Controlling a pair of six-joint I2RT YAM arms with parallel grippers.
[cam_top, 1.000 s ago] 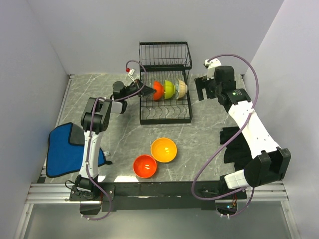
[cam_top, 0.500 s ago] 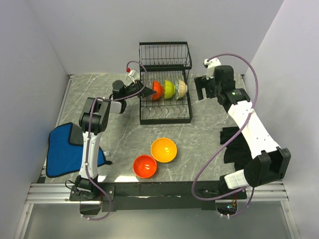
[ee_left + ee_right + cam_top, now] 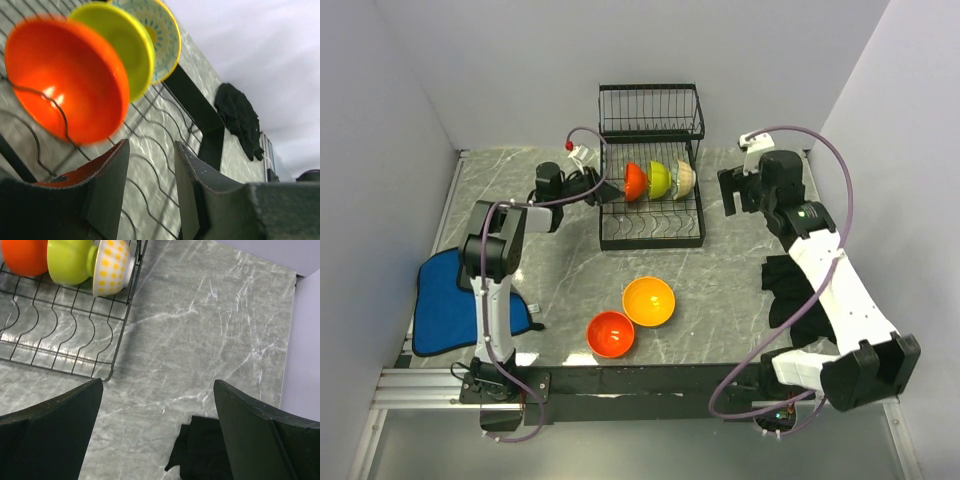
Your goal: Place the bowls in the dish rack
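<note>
Three bowls stand on edge in the lower tier of the black wire dish rack [image 3: 650, 236]: red-orange [image 3: 636, 181], lime green [image 3: 660, 179] and cream patterned [image 3: 684, 179]. My left gripper [image 3: 613, 189] is open and empty at the rack's left side, just short of the red-orange bowl [image 3: 65, 85]. An orange bowl [image 3: 649, 301] and a second red-orange bowl [image 3: 611, 334] sit upright on the table in front. My right gripper [image 3: 732, 200] is open and empty, above the table right of the rack.
A blue folded cloth [image 3: 450, 300] lies at the left edge under the left arm. A black cloth [image 3: 790, 290] lies at the right, also in the right wrist view [image 3: 210, 450]. The rack's upper shelf [image 3: 650, 110] stands against the back wall.
My left gripper has drawn back to the left, off the red-orange bowl, which stays in the rack. My right arm has shifted a little right and nearer.
</note>
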